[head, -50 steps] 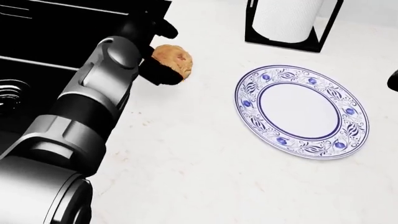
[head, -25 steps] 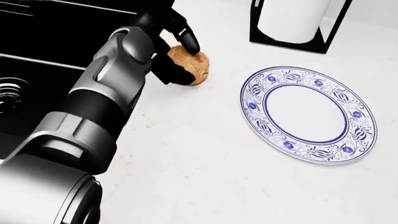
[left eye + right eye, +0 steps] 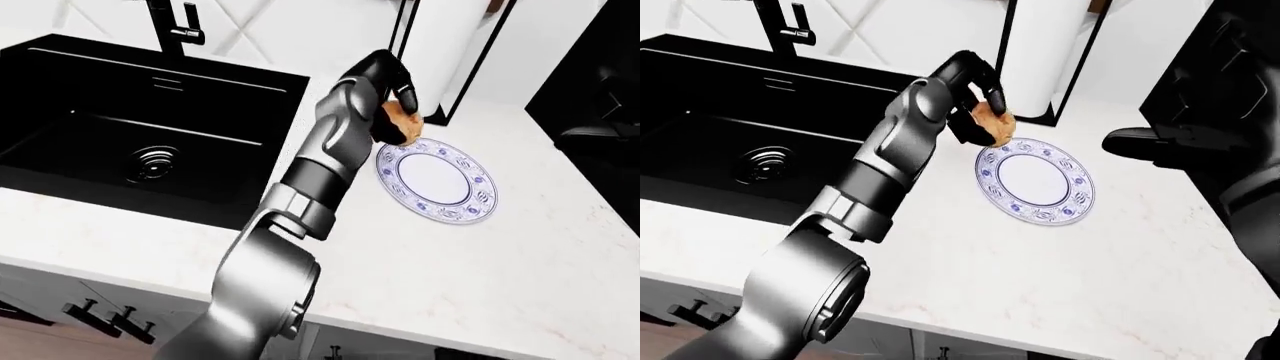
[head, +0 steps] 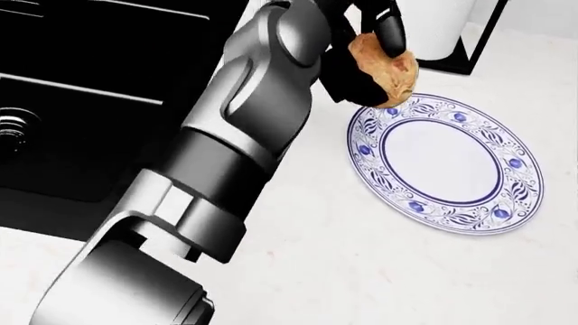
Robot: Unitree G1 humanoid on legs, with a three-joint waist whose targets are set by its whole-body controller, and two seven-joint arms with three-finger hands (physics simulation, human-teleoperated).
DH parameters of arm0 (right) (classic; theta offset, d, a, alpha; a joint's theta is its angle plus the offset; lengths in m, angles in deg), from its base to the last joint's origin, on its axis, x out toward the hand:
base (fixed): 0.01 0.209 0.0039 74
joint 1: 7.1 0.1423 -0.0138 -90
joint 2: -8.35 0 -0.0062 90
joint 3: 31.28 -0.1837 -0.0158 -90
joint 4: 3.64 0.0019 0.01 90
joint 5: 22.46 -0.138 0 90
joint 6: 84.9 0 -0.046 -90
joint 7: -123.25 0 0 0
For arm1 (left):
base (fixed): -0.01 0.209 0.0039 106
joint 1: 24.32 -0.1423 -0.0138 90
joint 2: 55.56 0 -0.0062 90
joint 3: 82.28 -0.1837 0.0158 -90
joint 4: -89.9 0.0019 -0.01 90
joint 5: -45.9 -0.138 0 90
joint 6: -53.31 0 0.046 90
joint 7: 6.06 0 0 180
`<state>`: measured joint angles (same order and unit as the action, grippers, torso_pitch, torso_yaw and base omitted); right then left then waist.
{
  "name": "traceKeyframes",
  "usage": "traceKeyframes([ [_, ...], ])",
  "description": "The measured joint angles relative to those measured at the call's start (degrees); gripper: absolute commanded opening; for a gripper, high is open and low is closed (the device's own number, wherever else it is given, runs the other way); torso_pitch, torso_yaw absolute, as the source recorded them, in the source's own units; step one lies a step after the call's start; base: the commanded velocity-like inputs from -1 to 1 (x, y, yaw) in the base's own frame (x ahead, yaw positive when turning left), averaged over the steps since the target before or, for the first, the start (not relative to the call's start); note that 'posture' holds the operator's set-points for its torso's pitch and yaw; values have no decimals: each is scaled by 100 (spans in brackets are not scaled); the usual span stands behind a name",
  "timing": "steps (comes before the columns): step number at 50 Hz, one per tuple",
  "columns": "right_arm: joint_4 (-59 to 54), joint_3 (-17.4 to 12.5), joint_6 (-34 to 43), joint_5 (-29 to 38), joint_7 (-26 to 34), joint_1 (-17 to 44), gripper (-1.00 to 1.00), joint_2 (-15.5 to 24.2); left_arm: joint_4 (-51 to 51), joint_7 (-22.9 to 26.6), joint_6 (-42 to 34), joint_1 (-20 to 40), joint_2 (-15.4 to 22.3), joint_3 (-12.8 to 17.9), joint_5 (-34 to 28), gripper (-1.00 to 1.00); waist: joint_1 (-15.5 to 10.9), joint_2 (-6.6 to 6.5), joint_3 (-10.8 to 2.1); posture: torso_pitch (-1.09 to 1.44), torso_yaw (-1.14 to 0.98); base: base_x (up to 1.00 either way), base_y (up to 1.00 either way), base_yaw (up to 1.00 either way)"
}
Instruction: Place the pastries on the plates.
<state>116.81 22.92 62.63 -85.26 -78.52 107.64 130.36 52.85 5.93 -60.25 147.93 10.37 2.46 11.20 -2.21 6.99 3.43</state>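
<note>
Golden-brown pastry (image 4: 385,69) gripped in black fingers (image 4: 390,32) of left hand (image 3: 392,82), raised off white marble worktop (image 4: 361,271), poised over upper-left rim of blue-and-white patterned plate (image 4: 449,162). Plate bare, just beside black paper towel holder (image 3: 1040,56); black sink (image 3: 140,127) at left of view. Right hand (image 3: 1160,142) at right edge of right-eye view, well apart from plate, finger state impossible to tell. Risk, as judgement: letting go now, so near rim, likely to tip pastry off onto worktop
</note>
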Motion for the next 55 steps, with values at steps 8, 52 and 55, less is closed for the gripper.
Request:
traceKeyframes([
  [8, 33, -13, -30, 32, 7, -28, 100, -37, 115, -41, -68, 44, -521, -120, -202, -62, -12, 36, -19, 0, 0, 0, 0, 0],
  [52, -50, -328, -89, 78, 253, -283, 100, -49, 1004, -574, 362, 37, -1288, -163, -473, 59, 7, 111, -64, 0, 0, 0, 0, 0],
  [55, -66, -309, -59, 10, 193, -208, 100, 20, 715, -394, 232, 111, -1201, -153, -458, 60, 7, 100, -49, 0, 0, 0, 0, 0],
])
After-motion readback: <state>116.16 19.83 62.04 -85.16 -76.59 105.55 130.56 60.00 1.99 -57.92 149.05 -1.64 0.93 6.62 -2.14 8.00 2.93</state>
